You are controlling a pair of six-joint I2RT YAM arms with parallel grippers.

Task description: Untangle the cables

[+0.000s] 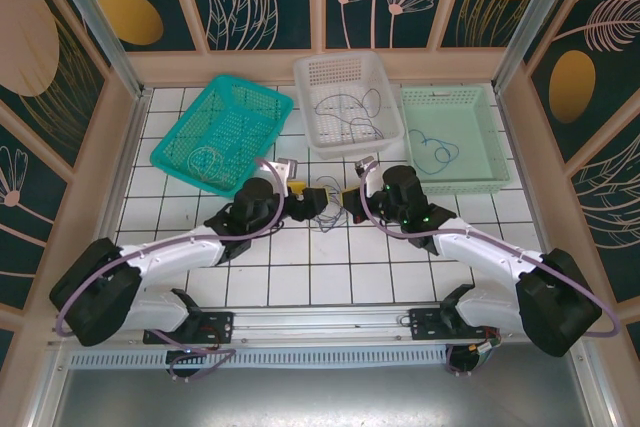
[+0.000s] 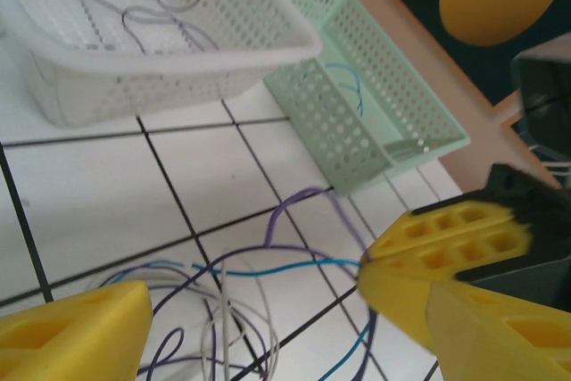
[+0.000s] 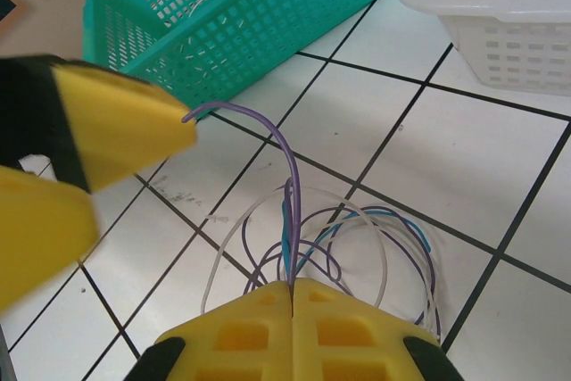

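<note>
A white tiled table (image 1: 300,277) inside patterned walls is seen from above. Three baskets are lined along its far side: a teal basket (image 1: 184,119) on the left, a white basket (image 1: 302,97) in the middle and a pale green basket (image 1: 462,187) on the right. The cables (image 1: 325,219) lie on the table just near of the white basket, where the two arms meet, and are only partly covered by them.

In the left wrist view the left gripper (image 2: 290,305) is shown with its jaws spread wide and nothing held. The tangle lies on the table below the gap. A purple strand (image 2: 303,207), a blue strand (image 2: 268,269) and pale strands (image 2: 223,327) are looped over one another. The purple and blue ones are pinched at the right by the right gripper (image 2: 368,267).

In the right wrist view the right jaws are seen pressed fully together on those two strands. The purple end arches up toward a left finger.

The cables are judged light, limp and slippery, so a pulled strand would likely drag its neighbours. A free end or an outlying loop is the better place to grip.

Whether the purple end touches that finger cannot be told. The crossings under the right jaws are hidden, and the nearest loops are cut off by the frame edges
</note>
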